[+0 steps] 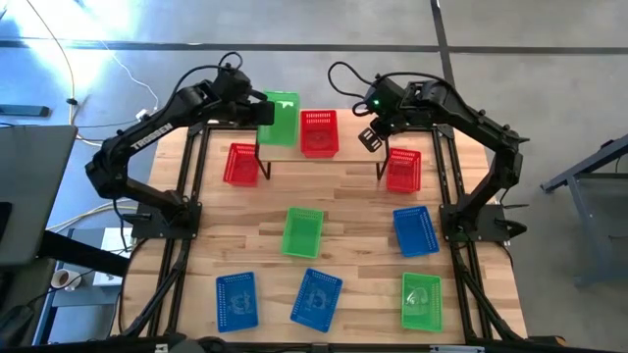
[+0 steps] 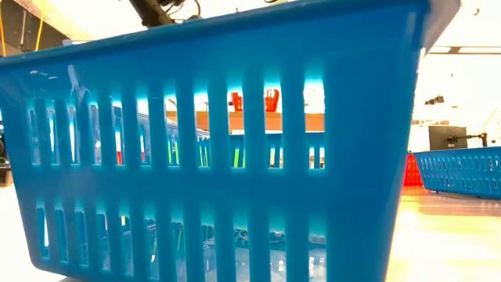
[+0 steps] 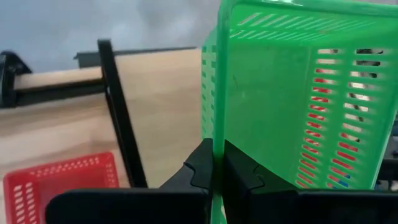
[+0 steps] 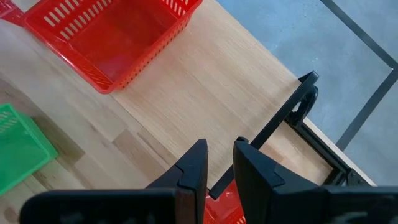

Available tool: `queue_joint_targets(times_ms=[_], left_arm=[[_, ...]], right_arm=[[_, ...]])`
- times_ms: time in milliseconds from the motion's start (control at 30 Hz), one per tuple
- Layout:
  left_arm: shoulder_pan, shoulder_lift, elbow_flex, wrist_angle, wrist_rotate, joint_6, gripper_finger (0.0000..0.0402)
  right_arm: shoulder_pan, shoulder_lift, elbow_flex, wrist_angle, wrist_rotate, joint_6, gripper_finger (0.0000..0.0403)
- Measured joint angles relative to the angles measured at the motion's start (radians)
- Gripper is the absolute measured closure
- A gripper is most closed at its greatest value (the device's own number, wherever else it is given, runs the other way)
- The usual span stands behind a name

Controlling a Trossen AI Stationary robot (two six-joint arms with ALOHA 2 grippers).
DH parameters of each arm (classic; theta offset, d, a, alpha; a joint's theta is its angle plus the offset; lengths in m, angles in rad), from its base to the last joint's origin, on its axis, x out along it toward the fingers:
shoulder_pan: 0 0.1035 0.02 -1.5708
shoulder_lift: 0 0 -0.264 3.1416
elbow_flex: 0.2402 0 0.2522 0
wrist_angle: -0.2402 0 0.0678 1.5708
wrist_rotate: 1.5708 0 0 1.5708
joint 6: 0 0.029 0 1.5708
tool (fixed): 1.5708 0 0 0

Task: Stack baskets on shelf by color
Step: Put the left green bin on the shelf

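- Green plastic fills the left end effector (image 3: 214, 177): its fingers are pinched tight on the rim of a green basket (image 1: 279, 118), which hangs over the left end of the shelf (image 1: 348, 147).
- Just right of that end effector, a red basket (image 1: 319, 132) sits on the shelf's middle.
- Below and left of it, a second red basket (image 1: 241, 164) lies on the tabletop (image 1: 353, 211).
- Right end effector (image 1: 370, 138) hovers over the shelf's right part, fingers a narrow gap apart, holding nothing.
- Just right of and below it lies a third red basket (image 1: 403, 169).
- Farther toward the near edge lie two green baskets (image 1: 302, 232) and three blue baskets (image 1: 416, 230).
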Motion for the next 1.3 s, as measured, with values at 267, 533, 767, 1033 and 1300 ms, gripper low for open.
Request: queue_joint_targets(times_ms=[267, 533, 767, 1033, 1300], left_arm=[[0.003, 0.029, 0.0, -0.041, 0.022, -0.034, 0.0397], [0.003, 0.041, 0.0, -0.077, 0.036, -0.103, 0.0397], [0.003, 0.042, -0.001, -0.083, 0.048, -0.122, 0.0397], [0.003, 0.063, -0.001, -0.109, 0.024, -0.133, 0.0397], [0.002, 0.113, -0.002, -0.091, 0.051, -0.106, 0.0397]], right_arm=[[0.0, 0.0, 0.0, -0.007, -0.002, 0.0, 0.0341], [0.0, 0.0, 0.0, -0.013, -0.002, 0.0, 0.0341], [0.0, 0.0, 0.0, -0.04, -0.002, 0.02, 0.0341], [0.023, 0.0, 0.0, -0.052, 0.001, 0.027, 0.0341], [0.069, 0.0, 0.0, -0.052, 0.001, 0.045, 0.0341]])
